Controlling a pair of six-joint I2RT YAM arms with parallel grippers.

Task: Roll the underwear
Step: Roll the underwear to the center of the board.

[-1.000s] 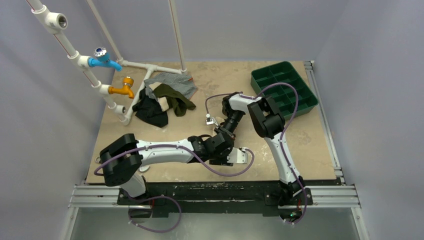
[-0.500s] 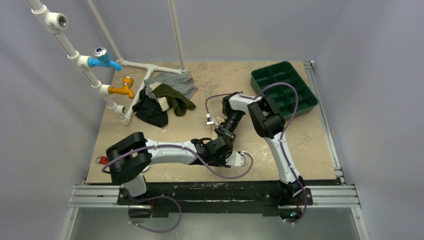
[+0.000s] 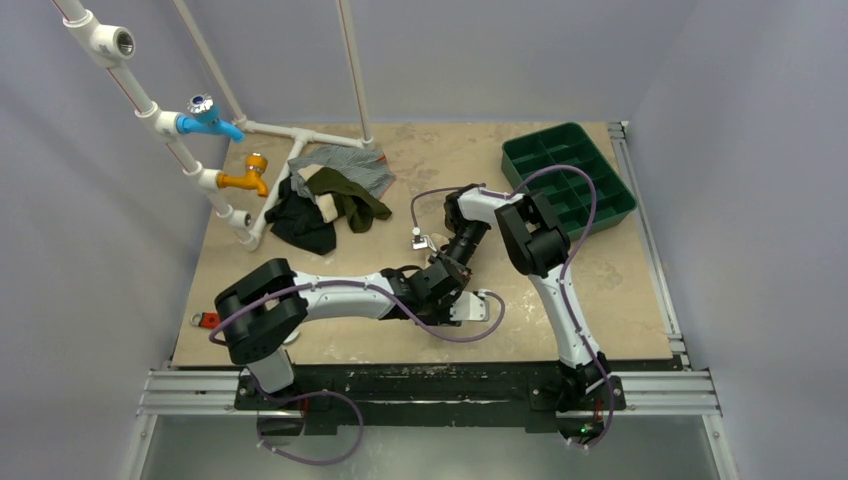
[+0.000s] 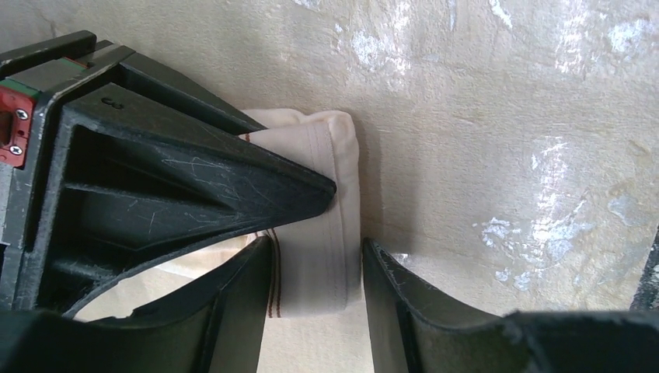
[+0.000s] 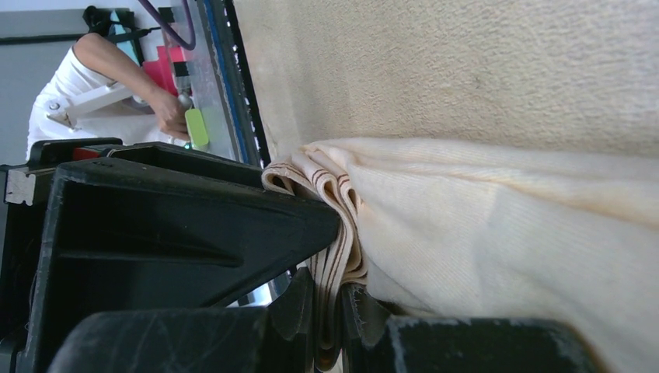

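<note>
The underwear (image 4: 319, 241) is a pale beige cloth with thin brown stripes along its band, lying partly rolled on the table. In the left wrist view the rolled band end fills the gap of my left gripper (image 4: 315, 268), and both fingers stand at its sides. My right gripper (image 5: 330, 291) is shut on the bunched striped band, and the rest of the underwear (image 5: 482, 233) spreads out to its right. From the top view both grippers meet at mid-table, left gripper (image 3: 447, 287) just below right gripper (image 3: 448, 262), and they hide the cloth.
A green divided tray (image 3: 570, 180) sits at the back right. A pile of dark, olive and grey garments (image 3: 330, 200) lies at the back left beside a white pipe frame (image 3: 300, 135) with a blue tap (image 3: 210, 120) and an orange tap (image 3: 248, 176).
My left arm has swung its elbow rightward and lowered its gripper a little, with its jaws narrowing slightly on the roll. The right arm has held still.
</note>
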